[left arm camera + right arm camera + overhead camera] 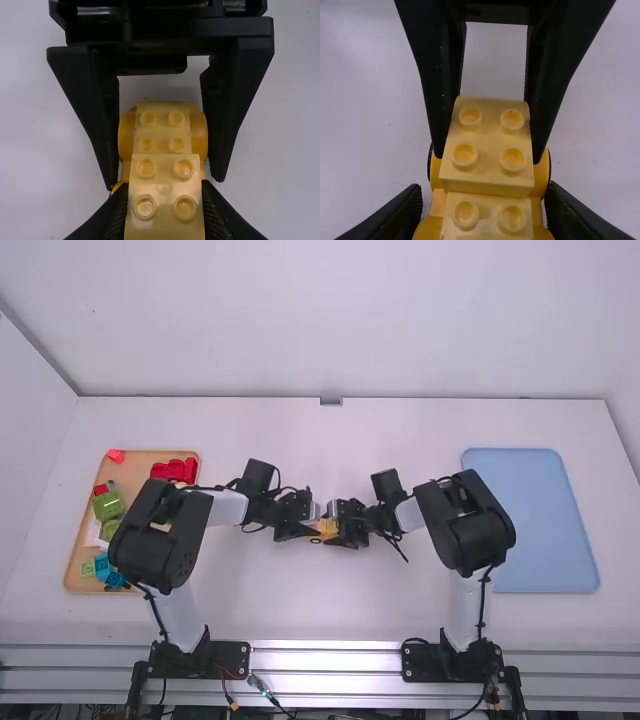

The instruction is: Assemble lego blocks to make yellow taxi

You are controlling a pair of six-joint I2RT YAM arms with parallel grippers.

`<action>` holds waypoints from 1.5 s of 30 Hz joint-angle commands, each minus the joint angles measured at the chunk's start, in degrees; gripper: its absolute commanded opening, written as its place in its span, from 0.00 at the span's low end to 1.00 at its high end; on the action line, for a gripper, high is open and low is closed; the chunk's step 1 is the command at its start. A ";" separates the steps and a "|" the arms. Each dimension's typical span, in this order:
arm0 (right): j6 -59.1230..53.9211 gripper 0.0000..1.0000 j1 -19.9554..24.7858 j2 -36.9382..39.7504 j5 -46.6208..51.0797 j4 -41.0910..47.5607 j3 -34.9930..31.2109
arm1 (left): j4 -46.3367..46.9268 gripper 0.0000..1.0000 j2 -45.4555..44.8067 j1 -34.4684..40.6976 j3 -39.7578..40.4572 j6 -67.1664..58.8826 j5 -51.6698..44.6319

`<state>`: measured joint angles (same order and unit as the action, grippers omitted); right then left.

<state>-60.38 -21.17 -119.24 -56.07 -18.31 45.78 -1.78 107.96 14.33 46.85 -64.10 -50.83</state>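
Yellow build (pixel 324 528), mid-worktop (pixel 350 610): partly covered by left gripper (pixel 316 528) and right gripper (pixel 334 529), studs too small to tell from the high view. Wrist views: underside hidden, near end cut off by each bottom edge, own fingers cut off there too. Left wrist view also crops the right gripper's body at the top; right wrist view crops the left one's. Tan tray (pixel 147 457), worktop's left edge: partly behind left arm (pixel 150 540); cyan pieces (pixel 104 568) too small to make out. Blue tray (pixel 550 530), right edge: left rim partly behind right arm (pixel 475 530).

Wide from above, wrist close-ups (opposed)
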 commanded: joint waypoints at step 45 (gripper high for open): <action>0.11 0.58 -0.31 -0.76 2.12 0.81 -0.44 | -1.73 0.70 -0.52 0.48 -0.44 -0.17 -1.07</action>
<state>-60.38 -21.21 -119.24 -56.21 -18.24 45.78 -3.73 107.46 14.85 46.44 -64.23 -49.41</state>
